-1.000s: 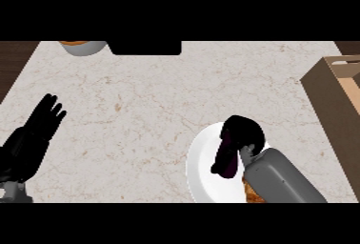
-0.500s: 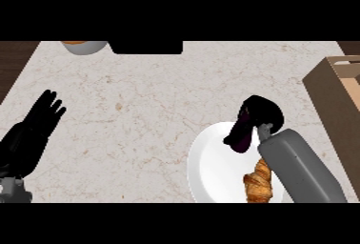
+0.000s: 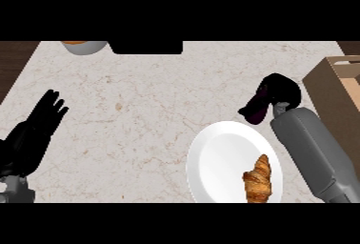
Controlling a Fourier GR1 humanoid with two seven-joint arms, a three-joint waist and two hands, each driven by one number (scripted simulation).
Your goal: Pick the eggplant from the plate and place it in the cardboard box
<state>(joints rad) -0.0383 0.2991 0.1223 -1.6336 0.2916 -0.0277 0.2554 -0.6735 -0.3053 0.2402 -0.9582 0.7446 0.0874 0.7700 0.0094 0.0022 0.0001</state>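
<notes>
I read the right robot hand (image 3: pixel 283 87) as curled round the eggplant (image 3: pixel 255 108), over the desk (image 3: pixel 141 95) between the plate (image 3: pixel 215 157) and the cardboard box (image 3: pixel 337 81). The left robot hand (image 3: pixel 38 127) rests open at the left edge.

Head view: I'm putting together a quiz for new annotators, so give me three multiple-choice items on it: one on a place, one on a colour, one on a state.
1. Where is the eggplant?
A. on the plate
B. in the right hand
C. in the box

2. What colour is the plate?
A. white
B. blue
C. black

3. How is the left hand?
A. shut on a cup
B. open, holding nothing
C. shut in a fist

Key:
1 B: the fingers curl round it, past the plate's rim and short of the box.
2 A: it shows white around the croissant.
3 B: its fingers are straight, at the view's left.
</notes>
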